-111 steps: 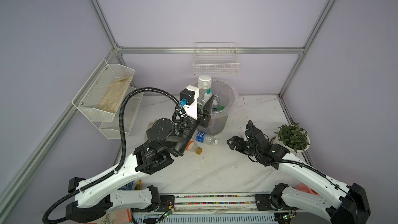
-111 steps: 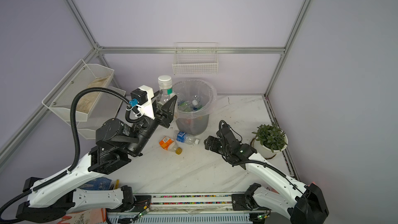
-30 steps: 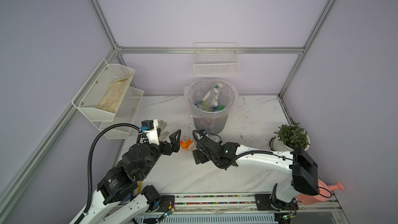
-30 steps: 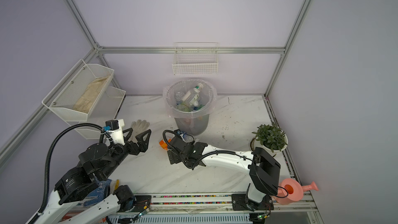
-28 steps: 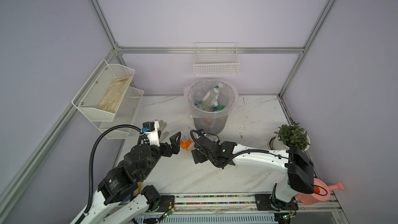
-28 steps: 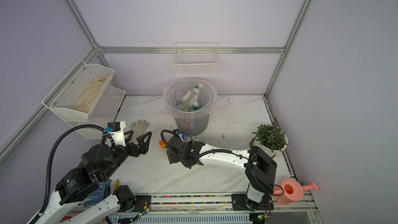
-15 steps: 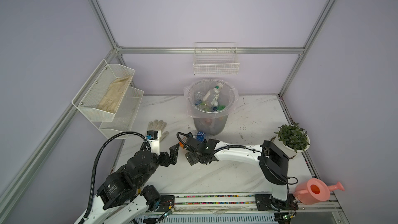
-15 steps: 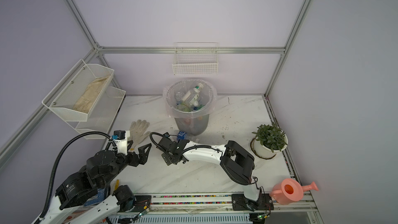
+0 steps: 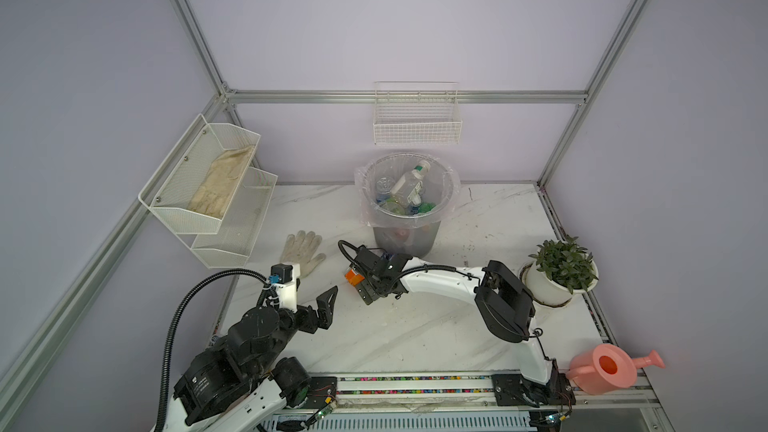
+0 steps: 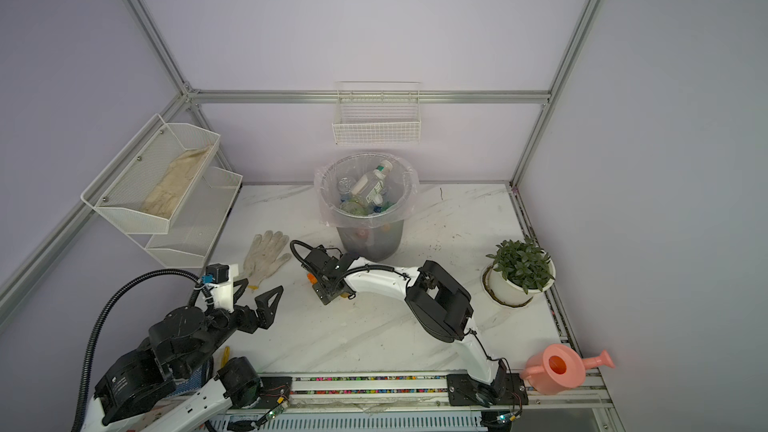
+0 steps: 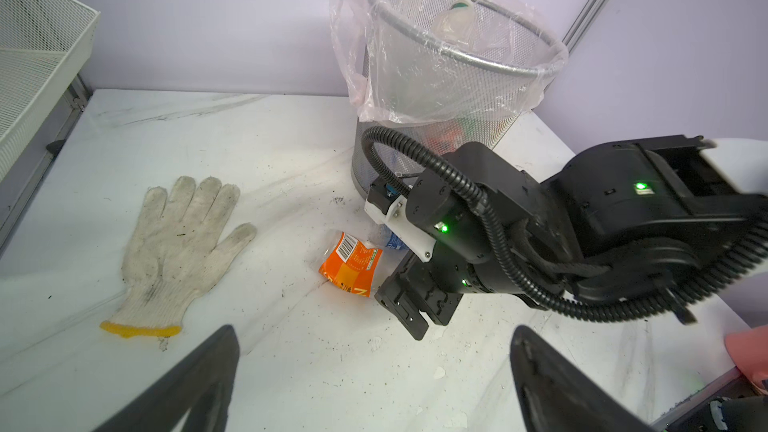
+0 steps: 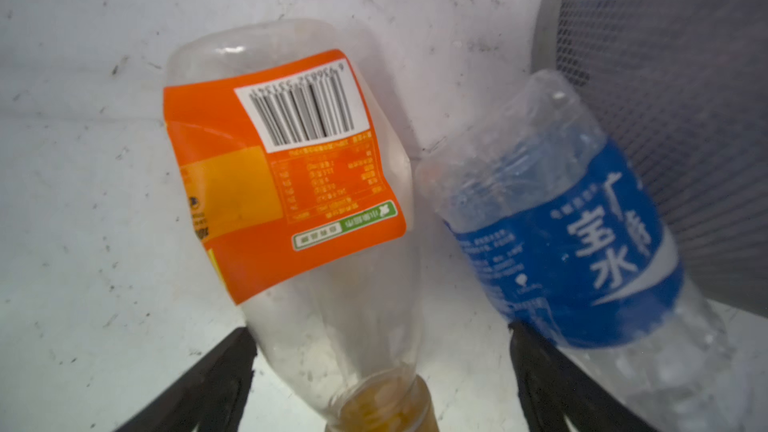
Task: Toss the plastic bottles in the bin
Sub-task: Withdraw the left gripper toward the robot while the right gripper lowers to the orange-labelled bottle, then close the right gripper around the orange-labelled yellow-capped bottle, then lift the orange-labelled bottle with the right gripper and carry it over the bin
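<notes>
An orange-labelled bottle (image 12: 291,184) lies on the table in front of the bin (image 9: 405,238), with a blue-labelled bottle (image 12: 561,243) beside it against the bin's mesh wall (image 12: 665,76). My right gripper (image 12: 380,342) is open and low over the table. Its fingers straddle the orange-labelled bottle's neck end without closing on it, and one finger is next to the blue-labelled bottle. In both top views it (image 9: 368,284) (image 10: 328,288) covers most of both bottles. Several plastic bottles fill the bin, a white-capped one (image 9: 409,184) on top. My left gripper (image 11: 374,338) (image 10: 255,290) is open and empty, nearer the front left.
A white work glove (image 9: 303,249) lies flat left of the bottles. A potted plant (image 9: 561,272) stands at the right edge and a pink watering can (image 9: 606,371) at the front right corner. White wire baskets (image 9: 208,189) hang on the left wall and another basket (image 9: 415,118) on the back wall.
The white-capped bottle my left gripper held over the bin now lies inside it. My left arm has drawn back to the front left. My right arm has reached left onto the orange-labelled bottle.
</notes>
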